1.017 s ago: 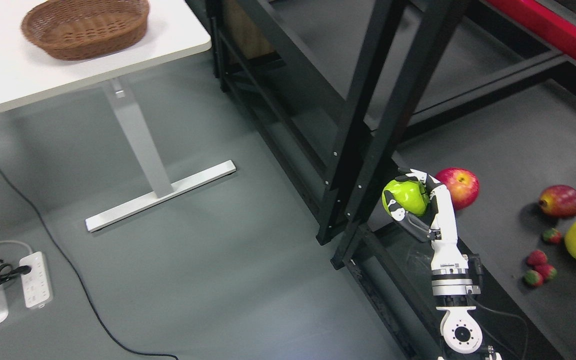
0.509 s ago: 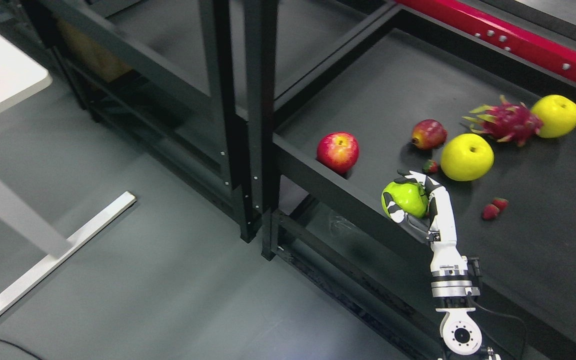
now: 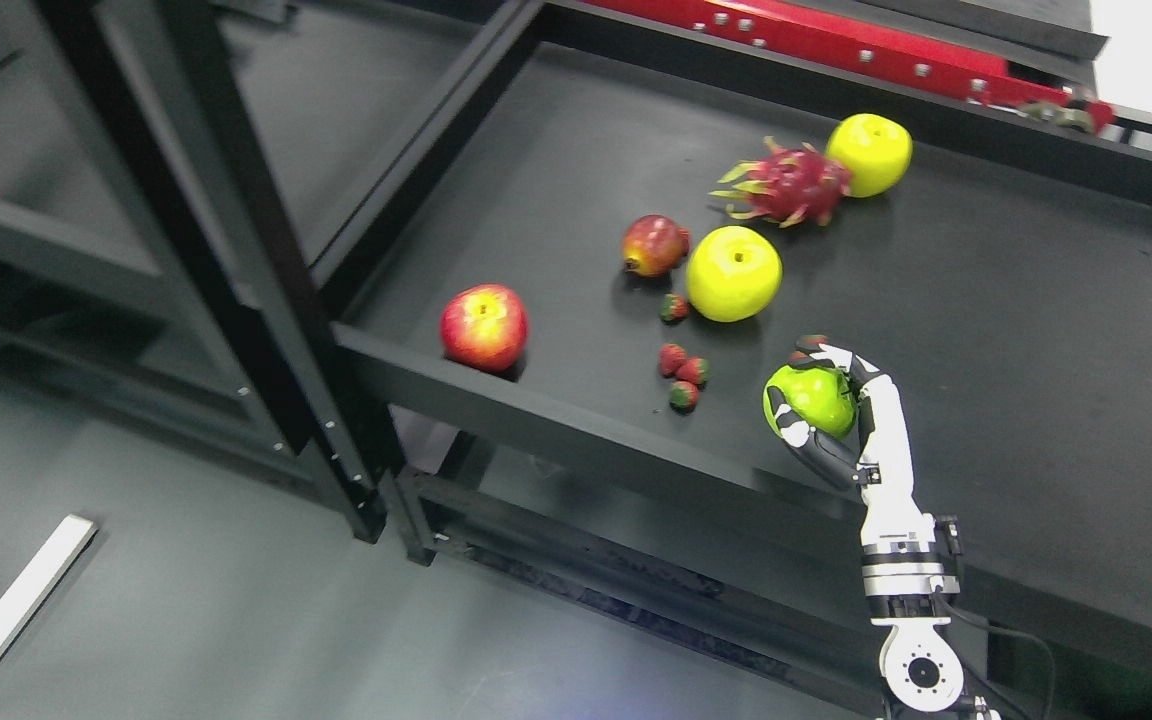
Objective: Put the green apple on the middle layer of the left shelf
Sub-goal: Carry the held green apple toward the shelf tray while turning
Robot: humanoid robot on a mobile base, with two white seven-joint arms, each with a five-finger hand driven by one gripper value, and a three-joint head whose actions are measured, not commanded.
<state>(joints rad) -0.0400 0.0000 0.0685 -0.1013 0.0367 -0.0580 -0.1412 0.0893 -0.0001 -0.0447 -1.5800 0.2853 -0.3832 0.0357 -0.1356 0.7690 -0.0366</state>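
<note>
Here the right hand (image 3: 821, 400) has its fingers curled tight around the green apple (image 3: 814, 398), holding it over the front part of the black shelf (image 3: 986, 330), just right of three strawberries (image 3: 684, 374) and below a yellow apple (image 3: 733, 273).

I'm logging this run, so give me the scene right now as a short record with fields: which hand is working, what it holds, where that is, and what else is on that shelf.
working hand: right hand, arm coming in from the lower right
held object: green apple, fingers curled around it
position: over the near part of the black shelf
left hand: not in view
other fruit on shelf: red apple, two yellow apples, dragon fruit, small red fruit, strawberries
</note>
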